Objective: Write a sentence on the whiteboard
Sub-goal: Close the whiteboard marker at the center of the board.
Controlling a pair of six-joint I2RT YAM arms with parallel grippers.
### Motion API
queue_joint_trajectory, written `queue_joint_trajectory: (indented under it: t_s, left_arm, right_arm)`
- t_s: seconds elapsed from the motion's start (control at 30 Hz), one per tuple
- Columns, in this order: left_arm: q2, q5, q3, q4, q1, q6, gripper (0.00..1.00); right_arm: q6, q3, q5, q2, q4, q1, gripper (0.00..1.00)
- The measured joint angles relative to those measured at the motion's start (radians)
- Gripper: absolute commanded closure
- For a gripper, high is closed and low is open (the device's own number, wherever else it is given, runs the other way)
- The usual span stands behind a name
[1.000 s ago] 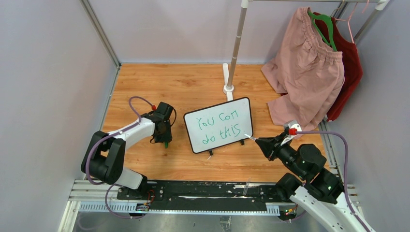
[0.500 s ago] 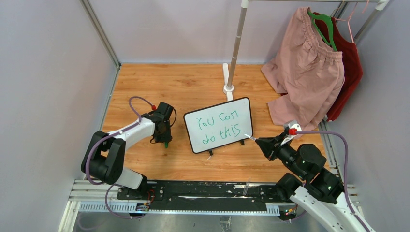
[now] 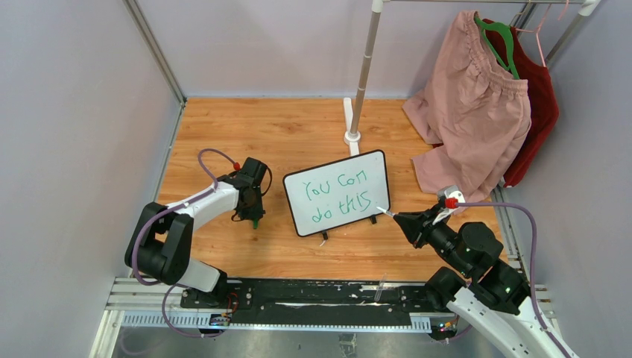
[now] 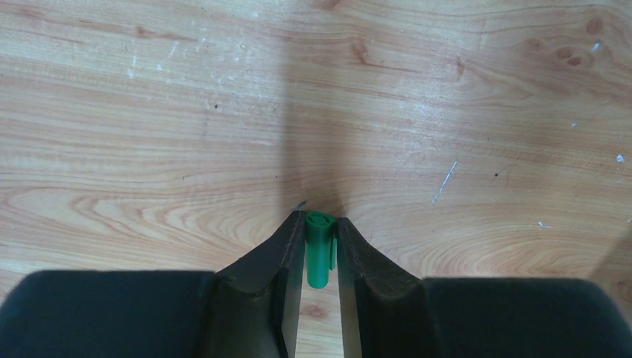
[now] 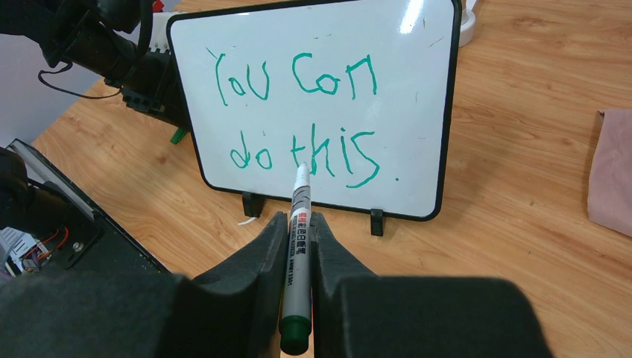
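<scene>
Bench: pale wood-grain board, smooth satin finish, knots and fine white scratches. Whiteboard: glossy white face catching glare, with a thin black plastic frame and feet. Marker: smooth white plastic barrel with a printed label; marker cap: smooth green plastic; both sit between matt black jaws. Pink garment and dark red garment: soft matt cloth, the pink one gathered at its waistband, on a green plastic hanger.
</scene>
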Motion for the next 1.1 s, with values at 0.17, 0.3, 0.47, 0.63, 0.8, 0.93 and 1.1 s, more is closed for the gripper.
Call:
queue_joint_trajectory:
  t_s: [0.17, 0.3, 0.47, 0.63, 0.8, 0.93, 1.1]
  left_arm:
    - [-0.006, 0.000, -0.004, 0.001, -0.001, -0.003, 0.61]
    - [-0.013, 0.001, -0.010, -0.002, -0.001, -0.007, 0.61]
    - [-0.013, 0.000, -0.010, -0.003, -0.002, -0.007, 0.64]
    - [-0.013, -0.003, -0.011, -0.003, -0.002, -0.007, 0.66]
    - [-0.013, -0.006, -0.011, -0.004, -0.003, -0.007, 0.70]
    - [-0.013, -0.008, -0.011, -0.005, -0.003, -0.007, 0.71]
    - [-0.013, -0.008, -0.011, -0.006, -0.003, -0.007, 0.74]
  right_arm:
    - [0.000, 0.000, 0.000, 0.000, 0.000, 0.000, 1.00]
    - [0.000, 0.000, 0.000, 0.000, 0.000, 0.000, 1.00]
    - [0.000, 0.000, 0.000, 0.000, 0.000, 0.000, 1.00]
    - [0.000, 0.000, 0.000, 0.000, 0.001, 0.000, 1.00]
    - [0.000, 0.000, 0.000, 0.000, 0.001, 0.000, 1.00]
    - [0.000, 0.000, 0.000, 0.000, 0.001, 0.000, 1.00]
    - [0.000, 0.000, 0.000, 0.000, 0.001, 0.000, 1.00]
